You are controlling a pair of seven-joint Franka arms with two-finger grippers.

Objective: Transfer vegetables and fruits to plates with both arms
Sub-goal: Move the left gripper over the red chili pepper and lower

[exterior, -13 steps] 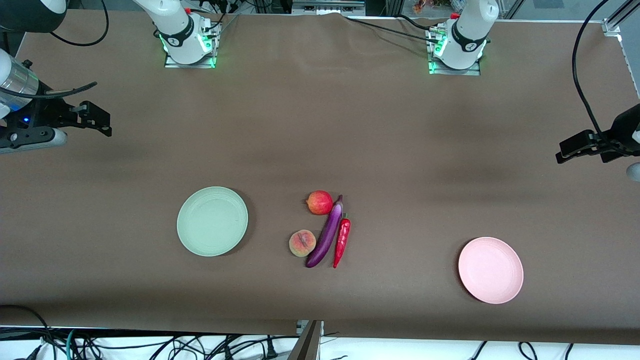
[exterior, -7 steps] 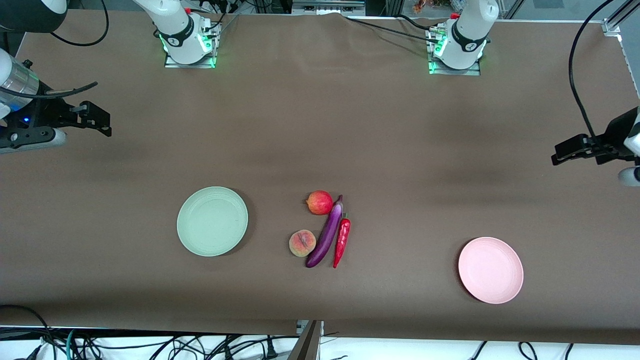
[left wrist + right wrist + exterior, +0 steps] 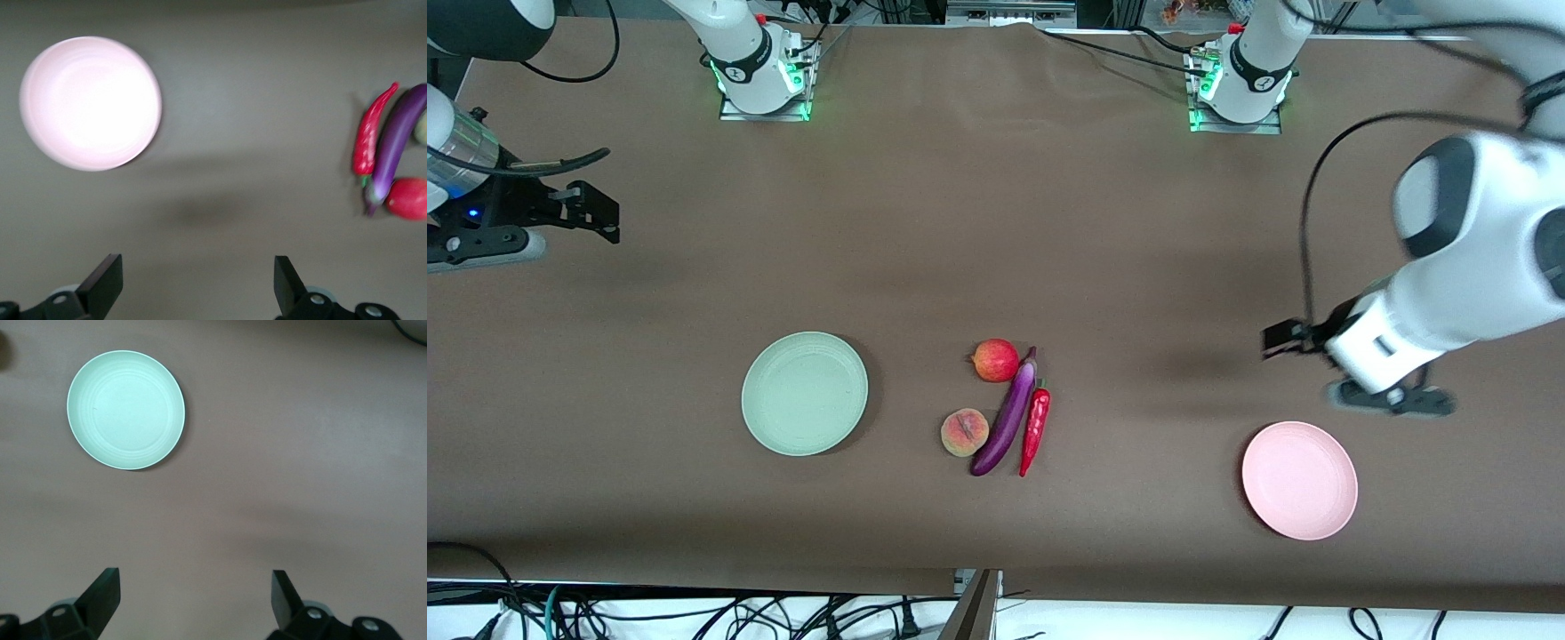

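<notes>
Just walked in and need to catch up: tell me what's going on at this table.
Nothing is held yet. The eggplant, chili, red fruit and peach lie clustered mid-table between the green plate and pink plate, both bare. The left claw hangs open over the table beside the pink plate; the right claw waits open at its own end.
</notes>
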